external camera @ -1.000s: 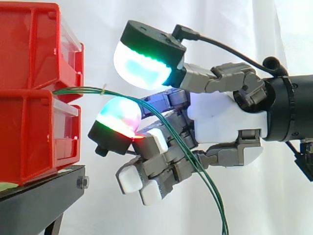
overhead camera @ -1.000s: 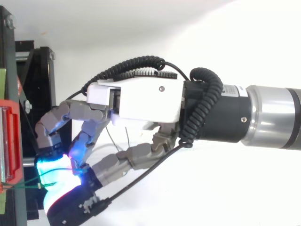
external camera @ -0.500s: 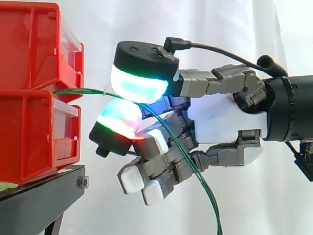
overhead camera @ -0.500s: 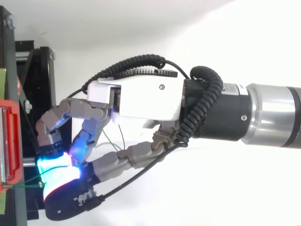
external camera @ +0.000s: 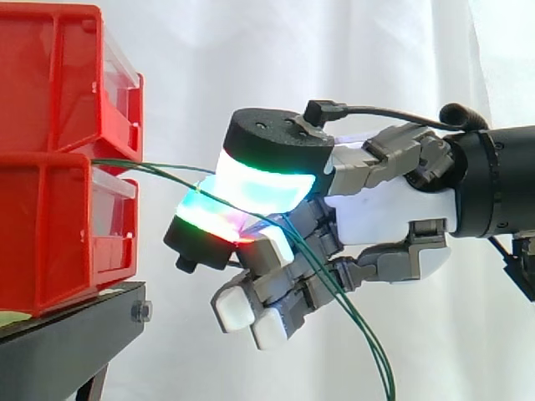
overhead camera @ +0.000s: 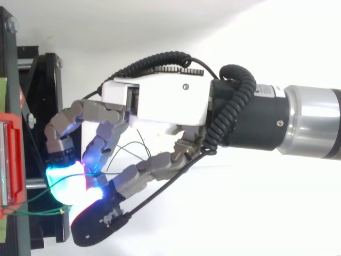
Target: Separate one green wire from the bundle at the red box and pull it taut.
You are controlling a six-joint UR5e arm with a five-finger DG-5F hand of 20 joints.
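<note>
From my end the hand (external camera: 391, 213) sits at 3 o'clock from the red bins (external camera: 50, 192), glowing pads (external camera: 263, 188) pinching the green wire (external camera: 150, 166), which trails toward 5 o'clock.

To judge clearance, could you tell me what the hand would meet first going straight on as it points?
Probably the front of the lower red bin, left of the hand pinching the green wire; the top view suggests they line up.

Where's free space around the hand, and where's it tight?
Free: before the white curtain above the hand, and below it between the black stand and the drooping green wires. Tight: the gap between the red bins and the pads, crossed by the wires.
</note>
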